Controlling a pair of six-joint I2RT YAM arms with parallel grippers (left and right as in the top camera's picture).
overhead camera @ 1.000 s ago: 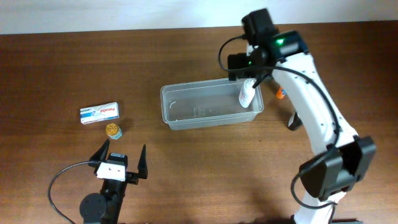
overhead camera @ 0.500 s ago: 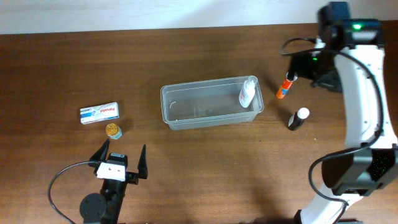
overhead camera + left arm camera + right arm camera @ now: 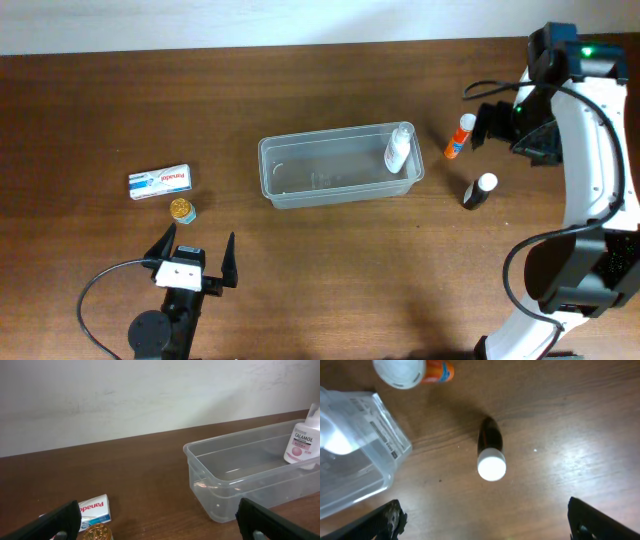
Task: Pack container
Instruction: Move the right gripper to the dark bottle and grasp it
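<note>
The clear plastic container [image 3: 300, 193] sits mid-table, also in the left wrist view [image 3: 220, 496]. A white Calamol bottle [image 3: 398, 150] stands inside its right end [image 3: 301, 444]. My right gripper [image 3: 512, 135] is open and empty, hovering above a black bottle with a white cap [image 3: 479, 190] [image 3: 491, 455]. An orange glue stick [image 3: 458, 138] lies next to the container's right end [image 3: 415, 370]. My left gripper [image 3: 195, 260] is open and empty near the front left. A Panadol box [image 3: 160, 181] [image 3: 92, 509] and a small gold-capped jar [image 3: 182, 210] [image 3: 97, 534] lie just beyond it.
The container's corner [image 3: 365, 435] shows at the left of the right wrist view. A pale wall runs along the table's far edge. Bare wood lies between the left gripper and the container.
My right gripper has let go of the white bottle in the container, swung right, and now hovers open over the black bottle. The left arm has not moved.
</note>
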